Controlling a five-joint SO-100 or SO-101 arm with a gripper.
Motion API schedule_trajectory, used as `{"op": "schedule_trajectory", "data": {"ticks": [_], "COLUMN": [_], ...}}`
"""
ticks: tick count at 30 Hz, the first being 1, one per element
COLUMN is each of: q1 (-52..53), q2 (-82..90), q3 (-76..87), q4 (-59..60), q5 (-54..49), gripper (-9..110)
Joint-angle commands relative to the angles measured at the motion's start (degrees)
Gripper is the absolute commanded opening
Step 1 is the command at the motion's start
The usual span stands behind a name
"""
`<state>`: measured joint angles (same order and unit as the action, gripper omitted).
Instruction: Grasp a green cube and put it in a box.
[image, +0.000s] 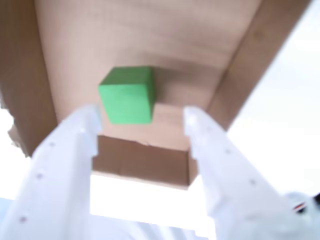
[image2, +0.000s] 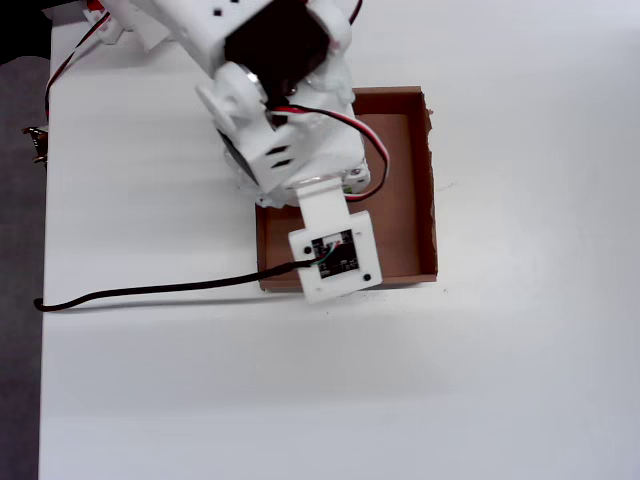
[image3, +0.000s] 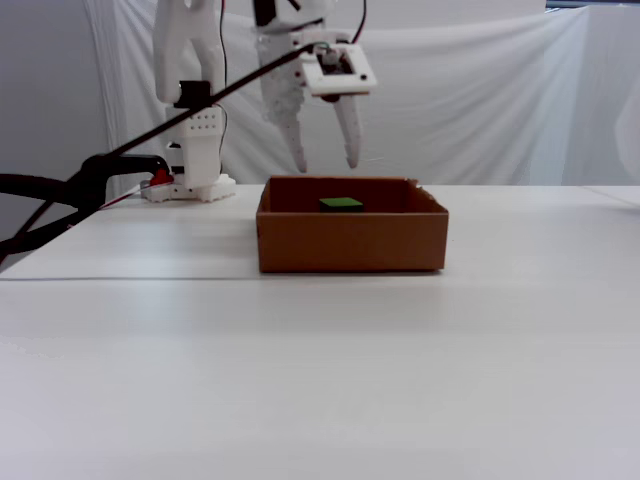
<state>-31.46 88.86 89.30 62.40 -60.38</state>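
Inside the box (image3: 350, 240), on its flat brown floor, lay the green cube (image: 126, 95). The wrist view showed it resting free near the box's short wall, apart from both side walls. From the fixed view only the cube's top face (image3: 341, 204) peeked above the near wall, roughly midway along the box's width. The overhead view hid the cube almost wholly beneath the arm, which covered the box's left half; the bare floor and right wall (image2: 430, 190) stayed visible.

Above the box hung the gripper (image3: 325, 166), its two white fingers (image3: 296, 135) spread wide and pointing down, holding nothing. In the fixed view the fingertips stood clear above the box's rim, with open air between them and the cube. The wrist view had the gripper (image: 141, 121) framing the cube from either side without touching it.

The box sat on the white desk (image2: 500, 380), toward its far edge in the fixed view. A black cable (image2: 140, 293) trailed across the desk to the left edge in the overhead view.
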Motion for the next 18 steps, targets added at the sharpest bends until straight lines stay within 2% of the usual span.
{"op": "schedule_trajectory", "data": {"ticks": [1, 9, 12, 18], "q1": [4.8, 24.5, 30.5, 35.5], "q2": [9.7, 29.6, 37.5, 57.7], "q3": [0.8, 15.2, 25.8, 51.5], "q4": [2.0, 5.0, 4.6, 3.3], "q5": [0.3, 0.4, 0.4, 0.5], "gripper": [22, 22, 22, 22]}}
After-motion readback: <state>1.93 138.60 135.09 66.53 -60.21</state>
